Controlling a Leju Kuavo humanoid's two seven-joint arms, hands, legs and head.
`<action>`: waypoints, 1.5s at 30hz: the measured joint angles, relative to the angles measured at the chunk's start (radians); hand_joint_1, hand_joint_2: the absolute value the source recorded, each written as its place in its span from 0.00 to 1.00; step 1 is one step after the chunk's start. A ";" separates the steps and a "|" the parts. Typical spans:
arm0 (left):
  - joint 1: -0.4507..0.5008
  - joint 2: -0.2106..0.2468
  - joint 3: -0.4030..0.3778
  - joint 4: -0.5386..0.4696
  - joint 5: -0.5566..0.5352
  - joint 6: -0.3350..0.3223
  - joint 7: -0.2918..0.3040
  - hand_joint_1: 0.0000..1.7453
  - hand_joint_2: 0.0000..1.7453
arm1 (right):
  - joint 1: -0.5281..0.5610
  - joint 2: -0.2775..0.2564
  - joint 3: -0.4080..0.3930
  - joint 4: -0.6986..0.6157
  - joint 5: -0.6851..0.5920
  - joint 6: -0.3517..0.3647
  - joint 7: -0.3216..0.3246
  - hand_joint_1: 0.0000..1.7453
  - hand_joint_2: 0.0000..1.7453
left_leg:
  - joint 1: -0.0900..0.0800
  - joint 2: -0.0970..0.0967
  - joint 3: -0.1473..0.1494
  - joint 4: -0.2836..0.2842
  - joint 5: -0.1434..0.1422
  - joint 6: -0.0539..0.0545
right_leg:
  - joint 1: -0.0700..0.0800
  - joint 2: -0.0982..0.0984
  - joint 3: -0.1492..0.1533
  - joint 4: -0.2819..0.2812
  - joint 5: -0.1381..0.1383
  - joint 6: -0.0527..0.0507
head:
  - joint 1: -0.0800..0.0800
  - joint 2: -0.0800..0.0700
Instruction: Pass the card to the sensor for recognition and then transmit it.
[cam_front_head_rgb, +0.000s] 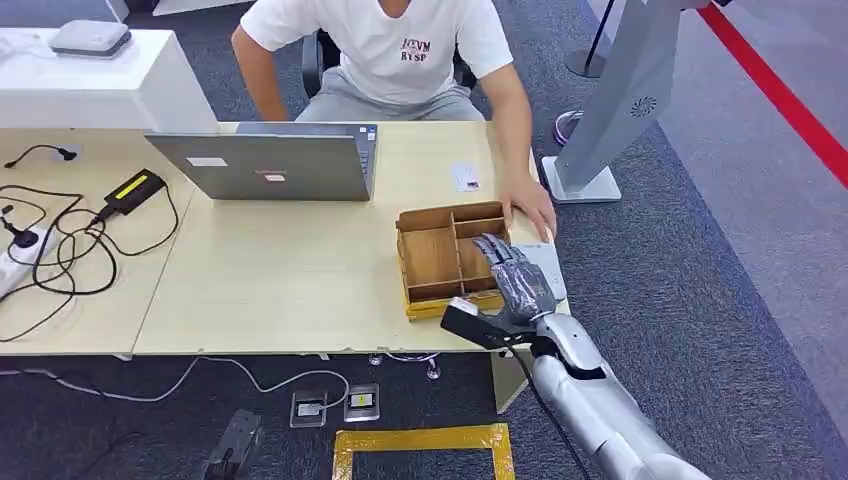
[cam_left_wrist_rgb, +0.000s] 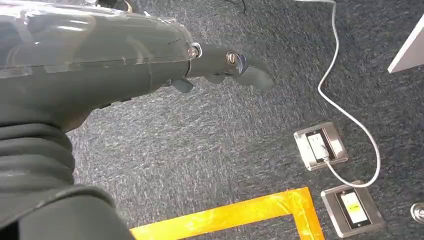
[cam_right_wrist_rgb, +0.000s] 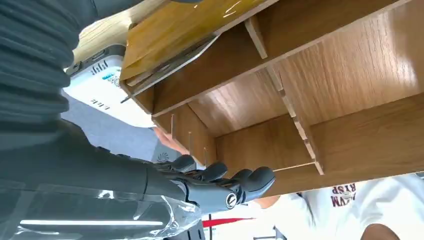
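Carpet lies under the robot's left hand, which hangs low beside the body, fingers curled loosely inward and holding nothing; floor sockets and yellow tape lie beneath it.

Farther forward, the right hand reaches over the near right edge of the surface into the wooden tray, a box split by dividers. Its fingers extend nearly straight, close together, above the right-hand compartments; whether they touch the wood or anything inside cannot be told, and nothing shows in their grasp.

A card lies flat on the surface beyond the tray, well apart from the hand. Judged by its look, it is thin, light, stiff and slick, hard to lift from a flat top; an edge pinch, after sliding it off the surface, seems the safest hold.

Just right of the tray sits a white device, probably the sensor. Beyond, a seated person rests a hand on the surface near it, behind a laptop.
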 joint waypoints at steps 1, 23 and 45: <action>0.000 0.000 0.000 0.000 0.000 0.000 0.000 0.00 0.00 | 0.000 0.000 0.000 0.000 0.000 0.000 0.000 0.00 1.00 | 0.000 0.000 0.000 0.000 0.000 0.000 | 0.000 0.000 0.000 0.000 0.000 0.000 | 0.000 0.000; 0.018 -0.002 0.003 -0.003 0.009 0.003 -0.014 0.00 0.00 | 0.000 -0.021 0.004 0.000 0.008 0.001 0.005 0.00 1.00 | 0.000 0.000 0.000 0.000 0.000 0.000 | 0.000 0.000 0.000 0.000 0.000 0.000 | 0.000 0.000; 0.014 -0.005 0.003 -0.011 -0.004 0.003 -0.014 0.00 0.00 | 0.000 -0.042 0.004 0.002 0.004 -0.010 0.017 0.00 1.00 | 0.000 0.000 0.000 0.000 0.000 0.000 | 0.000 0.000 0.000 0.000 0.000 0.000 | 0.000 0.000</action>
